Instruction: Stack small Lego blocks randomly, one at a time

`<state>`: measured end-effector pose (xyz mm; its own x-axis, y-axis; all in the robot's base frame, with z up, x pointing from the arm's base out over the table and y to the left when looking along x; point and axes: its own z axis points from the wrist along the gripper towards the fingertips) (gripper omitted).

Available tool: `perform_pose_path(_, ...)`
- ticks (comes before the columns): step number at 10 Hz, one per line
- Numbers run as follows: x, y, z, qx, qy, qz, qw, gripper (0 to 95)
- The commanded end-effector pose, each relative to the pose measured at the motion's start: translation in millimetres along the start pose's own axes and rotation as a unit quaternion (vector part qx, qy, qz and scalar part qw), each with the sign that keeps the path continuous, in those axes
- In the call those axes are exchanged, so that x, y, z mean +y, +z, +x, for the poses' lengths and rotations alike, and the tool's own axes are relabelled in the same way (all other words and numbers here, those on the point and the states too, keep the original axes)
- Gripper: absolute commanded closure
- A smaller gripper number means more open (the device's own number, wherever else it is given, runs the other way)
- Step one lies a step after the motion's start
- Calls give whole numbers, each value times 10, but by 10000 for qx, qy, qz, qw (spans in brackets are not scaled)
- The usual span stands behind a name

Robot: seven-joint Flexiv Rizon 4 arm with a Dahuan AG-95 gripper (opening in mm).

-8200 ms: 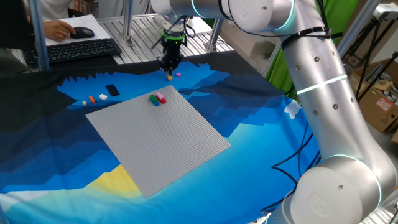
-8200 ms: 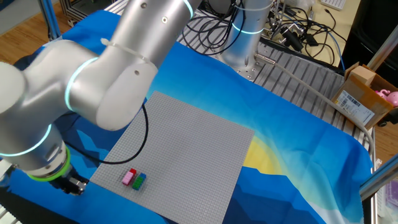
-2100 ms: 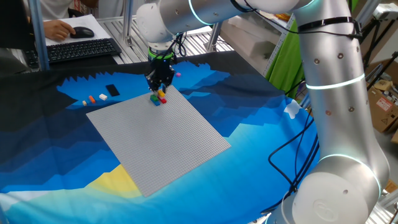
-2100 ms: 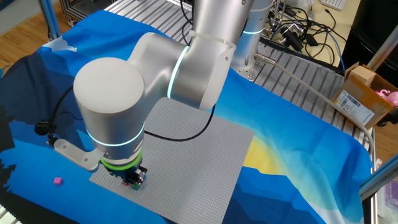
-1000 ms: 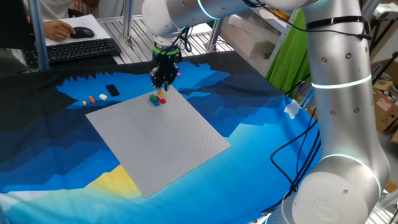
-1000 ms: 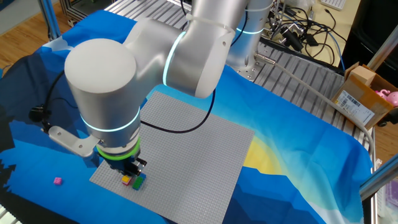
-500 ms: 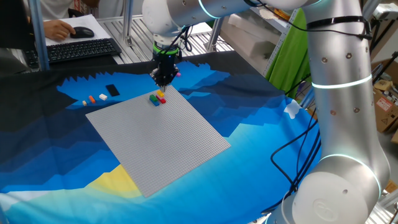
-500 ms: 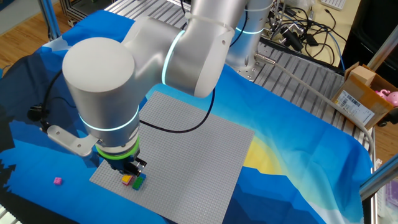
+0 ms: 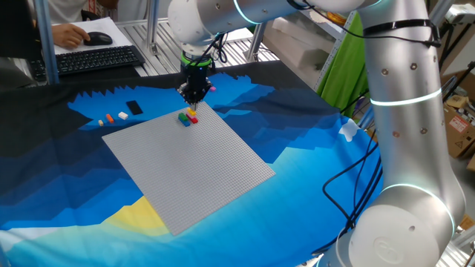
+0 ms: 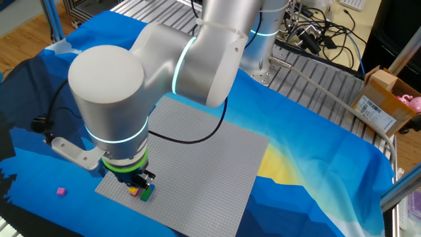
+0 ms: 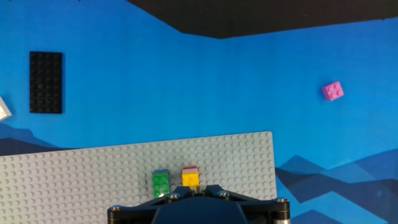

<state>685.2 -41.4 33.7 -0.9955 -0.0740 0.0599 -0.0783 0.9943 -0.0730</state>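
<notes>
A yellow brick (image 11: 190, 179) sits on top of a pink-and-red stack, next to a green brick (image 11: 160, 182), near the far corner of the grey baseplate (image 11: 93, 168). My gripper (image 11: 194, 191) hovers just above the yellow brick with its jaws drawn together and nothing between them. In one fixed view the gripper (image 9: 194, 97) hangs over the stack (image 9: 191, 114). In the other fixed view the gripper (image 10: 140, 182) is right over the yellow brick (image 10: 135, 191). A loose pink brick (image 11: 333, 91) lies on the blue cloth.
A flat black piece (image 11: 46, 82) and a white brick (image 11: 3, 109) lie on the cloth beyond the plate. Orange (image 9: 110, 117) and small yellow (image 9: 101, 122) bricks lie beside them. A keyboard (image 9: 96, 59) and a person's hand are at the far edge.
The gripper left the yellow brick on the stack and rose. Its jaws have since drawn together, and it sits slightly lower over the stack.
</notes>
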Motion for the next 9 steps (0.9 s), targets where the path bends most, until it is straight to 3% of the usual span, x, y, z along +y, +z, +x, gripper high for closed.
perform_pose_path(1,-14,-66,44,13,5,-44,10000,950)
perform_pose_path(5,54,-117,61,1,64,-41,10000,950)
perform_pose_path(9,92,-36,24,-8,81,-43,10000,950)
